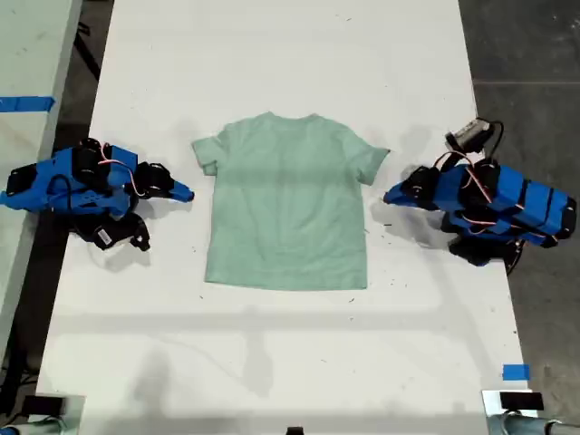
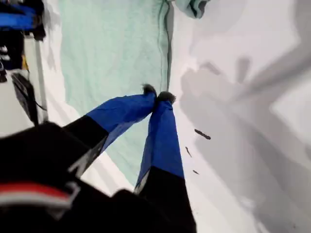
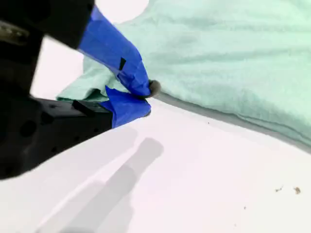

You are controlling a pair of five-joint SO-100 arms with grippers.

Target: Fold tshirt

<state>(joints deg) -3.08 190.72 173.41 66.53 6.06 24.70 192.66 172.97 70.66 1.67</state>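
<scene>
The pale mint-green tshirt (image 1: 288, 204) lies flat and face up in the middle of the white table (image 1: 272, 344), neck toward the far edge, both sleeves spread. My first gripper (image 1: 388, 195) is at the exterior view's right, just off the shirt's side edge below the sleeve. It is shut and empty, its tips (image 2: 156, 93) touching beside the tshirt's (image 2: 112, 48) side edge. My second gripper (image 1: 188, 193) is at the exterior view's left, also shut, its tips (image 3: 148, 94) close beside the other sleeve (image 3: 92, 80) without holding it.
Blue tape (image 1: 515, 372) marks the table's near corner at the exterior view's right. A second table with blue tape (image 1: 23, 102) stands at that view's left, across a dark gap. Small dark specks (image 2: 201, 135) dot the surface by the shirt's edge.
</scene>
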